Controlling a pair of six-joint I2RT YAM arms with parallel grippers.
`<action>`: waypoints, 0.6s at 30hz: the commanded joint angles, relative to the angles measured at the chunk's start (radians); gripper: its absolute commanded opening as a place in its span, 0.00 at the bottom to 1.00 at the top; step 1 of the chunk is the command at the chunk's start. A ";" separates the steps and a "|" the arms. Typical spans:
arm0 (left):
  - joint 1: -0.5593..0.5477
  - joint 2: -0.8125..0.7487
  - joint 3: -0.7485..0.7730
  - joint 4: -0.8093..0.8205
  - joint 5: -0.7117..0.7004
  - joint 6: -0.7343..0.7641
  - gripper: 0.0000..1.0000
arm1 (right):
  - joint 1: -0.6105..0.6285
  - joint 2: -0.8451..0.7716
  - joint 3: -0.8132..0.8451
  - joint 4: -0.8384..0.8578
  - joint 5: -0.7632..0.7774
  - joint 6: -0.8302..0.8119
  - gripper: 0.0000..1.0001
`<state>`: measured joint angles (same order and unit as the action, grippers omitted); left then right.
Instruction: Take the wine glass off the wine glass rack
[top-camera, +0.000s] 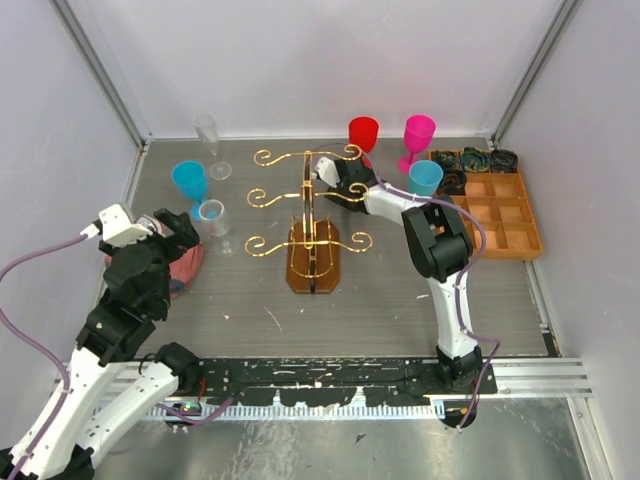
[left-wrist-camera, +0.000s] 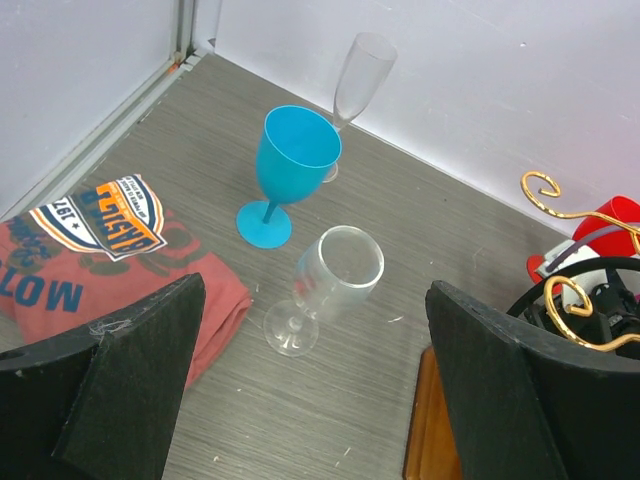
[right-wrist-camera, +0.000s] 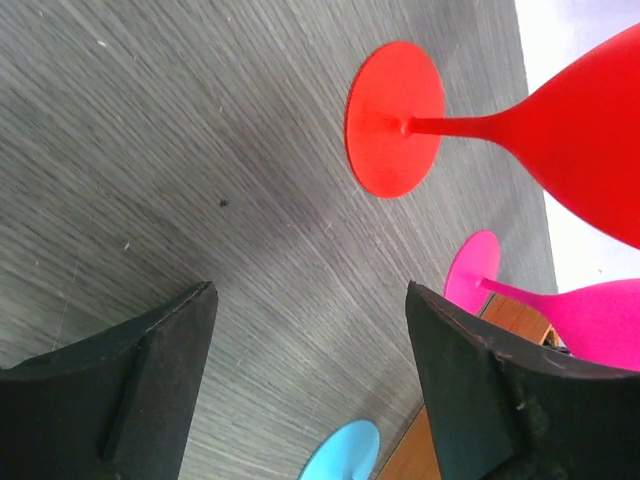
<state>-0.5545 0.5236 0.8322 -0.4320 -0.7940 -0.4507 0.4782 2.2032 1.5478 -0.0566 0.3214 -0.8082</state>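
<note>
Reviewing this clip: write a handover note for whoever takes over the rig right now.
Left gripper: open, empty, above the clear wine glass.
Right gripper: open, empty, behind the rack, near the red glass.
Rack: mid-table, with no glass seen hanging on it; every glass in view stands on the table.
Done: removal apparently complete.
Left: confirm the rack is bare, then retract both arms.

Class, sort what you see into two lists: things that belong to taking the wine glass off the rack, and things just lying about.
Job: wine glass rack; right gripper, open by the rack; red wine glass, standing nearest that gripper.
Lying about: red T-shirt; wooden tray; pink glass; left blue glass; right blue glass; clear glass; flute.
</note>
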 joint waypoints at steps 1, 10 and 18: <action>-0.001 0.003 -0.016 0.007 0.004 -0.011 0.98 | -0.002 -0.016 0.057 -0.303 -0.047 0.108 0.83; -0.001 0.016 -0.021 0.021 0.007 -0.010 0.98 | -0.019 0.012 0.139 -0.493 -0.086 0.154 0.85; -0.001 0.030 -0.030 0.037 0.013 -0.008 0.98 | -0.046 0.030 0.190 -0.650 -0.172 0.198 0.84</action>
<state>-0.5545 0.5461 0.8219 -0.4274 -0.7864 -0.4503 0.4488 2.2074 1.7138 -0.5205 0.2363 -0.6594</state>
